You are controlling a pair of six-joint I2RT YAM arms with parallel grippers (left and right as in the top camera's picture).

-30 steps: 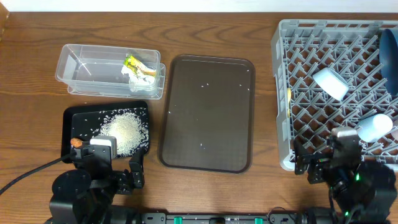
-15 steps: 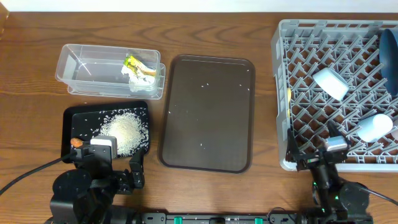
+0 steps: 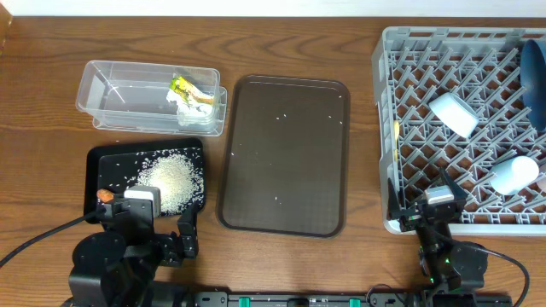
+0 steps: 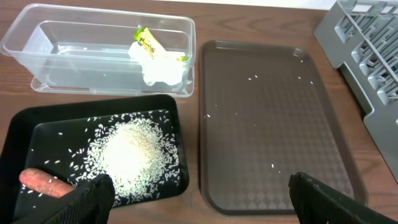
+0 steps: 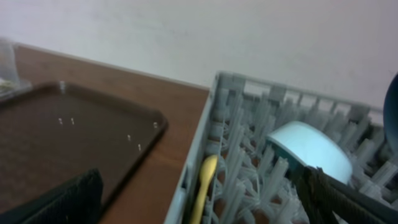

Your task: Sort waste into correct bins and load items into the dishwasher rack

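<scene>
The grey rack [image 3: 409,85] stands at the right. In it are the blue plate [image 3: 536,72], the light-blue cup [image 3: 452,112], the white cup [image 3: 516,173] and the yellow spoon [image 3: 397,128] along its left wall. No bowl is in view. The clear tub [image 3: 119,94] holds the tissue [image 3: 192,107] and wrapper [image 3: 181,84]. The black bin [image 3: 107,158] holds rice [image 3: 171,179] and the carrot [image 3: 104,194]. My left gripper [image 4: 199,208] is open and empty, raised at the front edge of the black bin. My right gripper [image 5: 199,208] is open and empty at the rack's front left corner, in front of the spoon [image 5: 204,183].
The dark brown tray [image 3: 286,153] lies in the middle with a few rice grains on it. It also shows in the left wrist view [image 4: 267,124] and the right wrist view [image 5: 56,130]. Both arm bases sit at the table's front edge.
My right arm has moved down and slightly left at the rack's front left corner. The left arm has not moved.
</scene>
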